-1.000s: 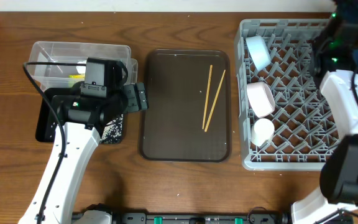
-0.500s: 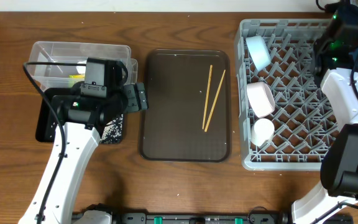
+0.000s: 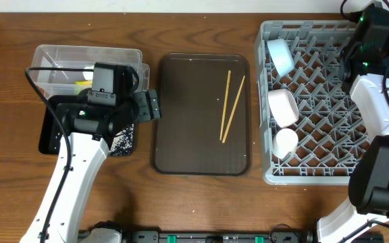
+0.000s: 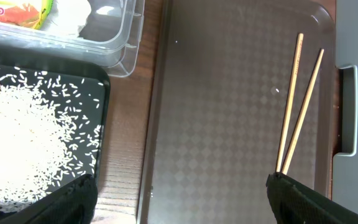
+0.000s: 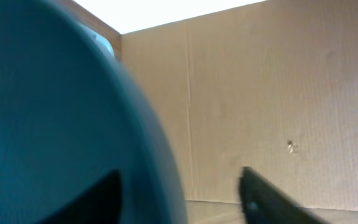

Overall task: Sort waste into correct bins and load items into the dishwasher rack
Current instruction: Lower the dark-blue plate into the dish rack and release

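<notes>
Table (image 3: 181, 27): brown wood grain. Serving tray (image 4: 229, 124) in the middle: dark brown with a fine diamond texture, under pale wooden chopsticks (image 4: 290, 99). Left: clear tub (image 3: 59, 52), yellow-orange wrapper (image 4: 17, 14) with red lettering, black tray (image 3: 47, 138) speckled with white rice (image 4: 17, 137). Right: grey lattice rack (image 3: 336, 135) with light blue bowl (image 3: 280, 55), white bowl (image 3: 283, 106), white cup (image 3: 286, 142); plate (image 5: 55, 124) reads deep teal-blue against tan cardboard (image 5: 278, 93).

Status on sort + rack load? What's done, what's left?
Done: snack wrapper in the clear tub, rice on the black tray; light blue bowl, white bowl and white cup in the rack. Just released: dark blue plate fills the left part of the right wrist view, right gripper over the rack's far right corner, opening. Remaining: both chopsticks on the brown tray; left gripper open, empty.
</notes>
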Robot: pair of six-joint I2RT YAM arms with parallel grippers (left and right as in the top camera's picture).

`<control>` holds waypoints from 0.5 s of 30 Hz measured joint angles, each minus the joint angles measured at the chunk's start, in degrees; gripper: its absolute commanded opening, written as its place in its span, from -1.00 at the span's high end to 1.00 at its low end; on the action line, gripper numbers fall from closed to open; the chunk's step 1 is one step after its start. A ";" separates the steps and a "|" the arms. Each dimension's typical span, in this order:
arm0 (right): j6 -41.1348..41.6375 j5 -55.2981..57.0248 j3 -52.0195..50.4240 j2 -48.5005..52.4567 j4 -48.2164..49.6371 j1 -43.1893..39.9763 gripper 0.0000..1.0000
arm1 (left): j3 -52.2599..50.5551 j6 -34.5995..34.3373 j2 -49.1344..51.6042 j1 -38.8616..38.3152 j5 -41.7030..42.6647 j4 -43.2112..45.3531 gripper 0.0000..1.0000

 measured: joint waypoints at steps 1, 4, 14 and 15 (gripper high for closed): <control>1.01 -0.07 0.00 0.00 0.00 0.15 -0.88 | 0.00 0.00 0.00 0.00 0.00 0.02 -0.79; 3.32 -0.22 -0.02 0.00 -0.46 0.55 -0.90 | 0.00 0.00 0.00 0.00 0.00 0.00 -0.79; 10.58 -1.22 -0.02 -0.26 0.26 2.05 -0.92 | 0.00 0.00 0.00 0.00 0.00 0.00 -0.79; 11.15 -1.40 -0.04 -0.55 0.22 2.43 -0.92 | 0.00 0.00 0.00 0.00 0.00 0.02 -0.79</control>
